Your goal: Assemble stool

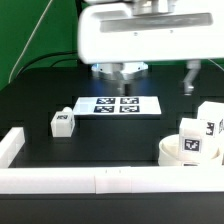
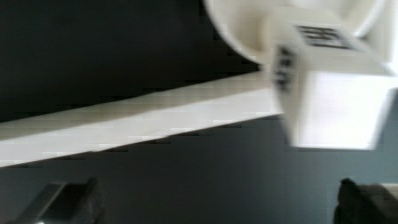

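My jaws hang wide open, holding nothing, while the stool leg (image 1: pixel 199 139) standing upright on the seat disc (image 1: pixel 170 153) sits well below them, off toward the exterior view's right.

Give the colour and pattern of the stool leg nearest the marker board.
White leg with black-and-white square pattern; exterior view best.

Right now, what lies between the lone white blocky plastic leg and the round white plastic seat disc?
Between leg and seat disc: bare black table, in the exterior view.
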You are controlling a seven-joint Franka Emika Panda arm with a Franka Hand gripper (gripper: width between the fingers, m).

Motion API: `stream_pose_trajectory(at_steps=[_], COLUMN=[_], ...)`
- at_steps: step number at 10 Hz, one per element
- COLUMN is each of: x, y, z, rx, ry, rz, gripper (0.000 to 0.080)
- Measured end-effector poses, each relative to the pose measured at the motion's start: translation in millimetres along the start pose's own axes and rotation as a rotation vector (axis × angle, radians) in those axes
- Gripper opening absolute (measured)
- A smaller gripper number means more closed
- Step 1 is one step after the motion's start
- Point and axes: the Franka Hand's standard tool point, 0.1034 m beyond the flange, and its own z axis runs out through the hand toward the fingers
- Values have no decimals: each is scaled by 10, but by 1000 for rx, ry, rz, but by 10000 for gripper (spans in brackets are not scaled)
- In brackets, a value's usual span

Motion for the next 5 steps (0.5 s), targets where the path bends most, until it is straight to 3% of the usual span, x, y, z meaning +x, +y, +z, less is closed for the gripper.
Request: stream_pose_trajectory(at_steps=[1,2,3,5], x=[-11,7,5,0], y=[292,489,554,528], z=[43,36,41,46], rx=[-17,-26,-31,-30], ry=[-9,-29,-35,-35], rz=[-60,-143,-208,-267], gripper=[649,649,649,649])
